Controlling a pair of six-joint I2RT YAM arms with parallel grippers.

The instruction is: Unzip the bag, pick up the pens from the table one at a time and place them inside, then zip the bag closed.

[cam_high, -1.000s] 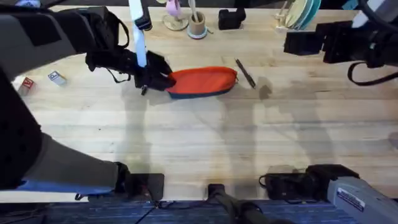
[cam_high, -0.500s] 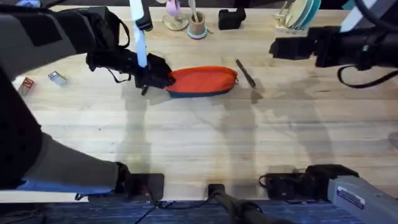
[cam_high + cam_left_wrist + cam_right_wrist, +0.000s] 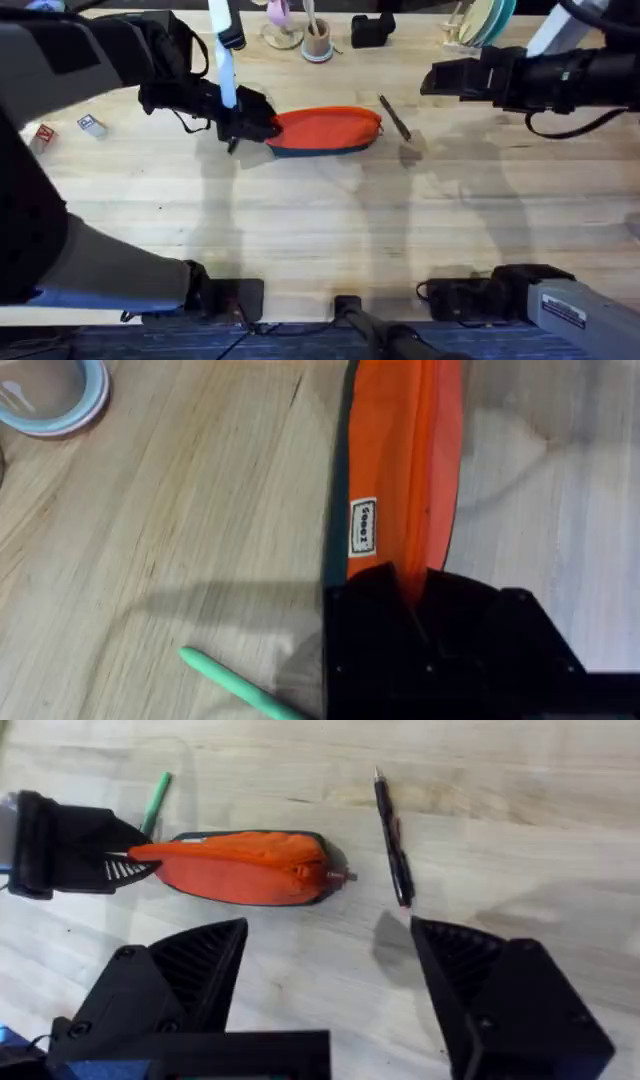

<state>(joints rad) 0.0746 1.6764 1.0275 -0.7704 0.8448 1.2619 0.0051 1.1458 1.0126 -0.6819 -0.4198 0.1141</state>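
Toward the far edge of the desk [image 3: 330, 230], a little left of its middle, lies the bag [image 3: 326, 131], lengthwise along that edge. Your left pincer [image 3: 252, 126] is clamped on the bag's left end; the left wrist view shows the black fingers pinching the orange fabric. That hold reads as an anchor: it pins one end so the zipper can be drawn along without the whole pouch sliding. The zipper pull sits at the opposite end, the right one, pointing toward the black pen [image 3: 394, 117], which lies just beside that end, apart from the bag. I judge the bag not yet unzipped, though the seam is hard to read.

Your right pincer [image 3: 330, 980] hangs spread wide above the desk, to the right of the black pen and the zipper end, gripping nothing. That open stance suits either a reach for the pull or for the pen; the pull comes first by the task.

The green pen [image 3: 154, 804] lies by the held end, on its far-edge side, close to your left pincer.

Compared with a second ago, your right arm has swung leftward from the desk's right edge toward the bag, and its shadow has slid onto the pen. The bag, both pens and your left pincer have not shifted.
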